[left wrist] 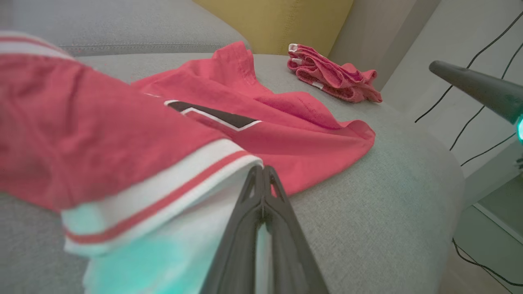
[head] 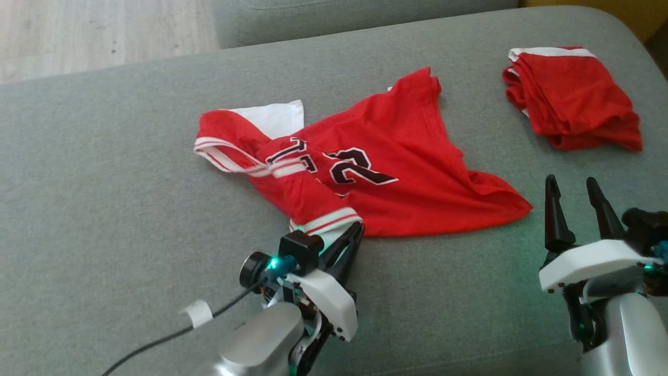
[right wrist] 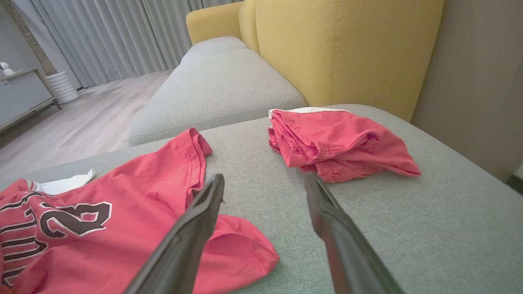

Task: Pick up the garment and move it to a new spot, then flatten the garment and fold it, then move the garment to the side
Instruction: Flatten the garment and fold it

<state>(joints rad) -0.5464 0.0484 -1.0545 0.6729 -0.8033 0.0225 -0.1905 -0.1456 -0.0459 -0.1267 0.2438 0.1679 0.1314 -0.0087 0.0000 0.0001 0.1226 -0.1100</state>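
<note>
A red jersey (head: 396, 156) with a dark number print (head: 355, 167) is seen lying spread, but wrinkled, in the middle of a grey sofa cushion (head: 104, 209). Its striped trim (head: 326, 219), white with a red line, is turned toward the robot at the near edge of the garment. A white part of fabric (head: 274, 117) is seen coming out from under the far left side of the jersey.

The left end effector (head: 355, 230) is placed at this near edge, low on the cushion. Its two dark fingers (left wrist: 249, 228) are pressed together, and the corner of the striped trim is caught at their tips. A thin pale strip is seen between the fingers in the left wrist view. The trim near the fingers is coloured by a green-blue light.

The right end effector (head: 571, 181) is held to the right, apart from the jersey, just beside its lower right corner. Its fingers (right wrist: 192, 228) are spread wide and nothing is held between them. In the right wrist view the grey cushion is seen through the gap.

A second red garment (head: 574, 99), loosely folded and with a white edge, is placed at the far right of the cushion, well apart from the jersey. A yellow backrest (right wrist: 347, 49) is seen behind it, and a pale wooden floor (head: 78, 31) beyond the sofa.
</note>
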